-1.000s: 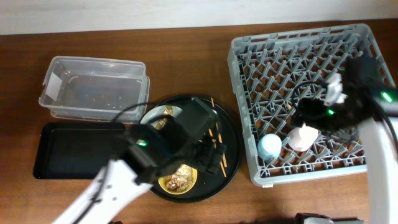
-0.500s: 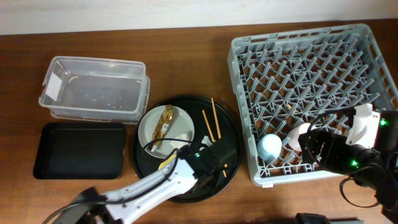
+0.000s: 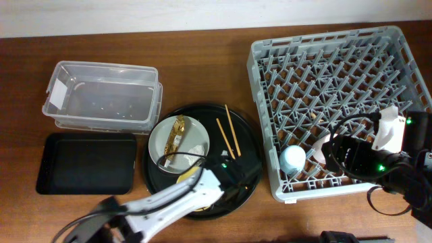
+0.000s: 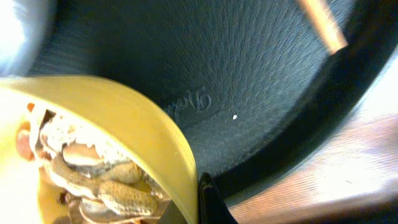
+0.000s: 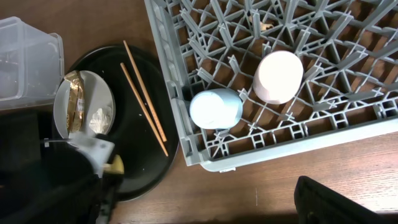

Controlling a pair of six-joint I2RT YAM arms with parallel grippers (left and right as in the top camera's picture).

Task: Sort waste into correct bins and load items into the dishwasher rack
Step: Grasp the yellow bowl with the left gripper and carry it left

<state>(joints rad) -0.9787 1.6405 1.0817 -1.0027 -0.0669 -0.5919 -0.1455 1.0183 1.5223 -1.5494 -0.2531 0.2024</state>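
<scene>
Food scraps (image 4: 93, 186) in yellow bowl (image 4: 137, 118) | left gripper (image 4: 200, 199) at rim, grip unclear | right gripper (image 3: 336, 154) unclear

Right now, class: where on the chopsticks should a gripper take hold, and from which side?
Grip the chopsticks near mid-length, coming straight down, jaws closing across both sticks. They lie flat, close and nearly parallel on the black tray, so one pinch could probably gather the pair, and the middle sits clear of the plate and rack.
</scene>
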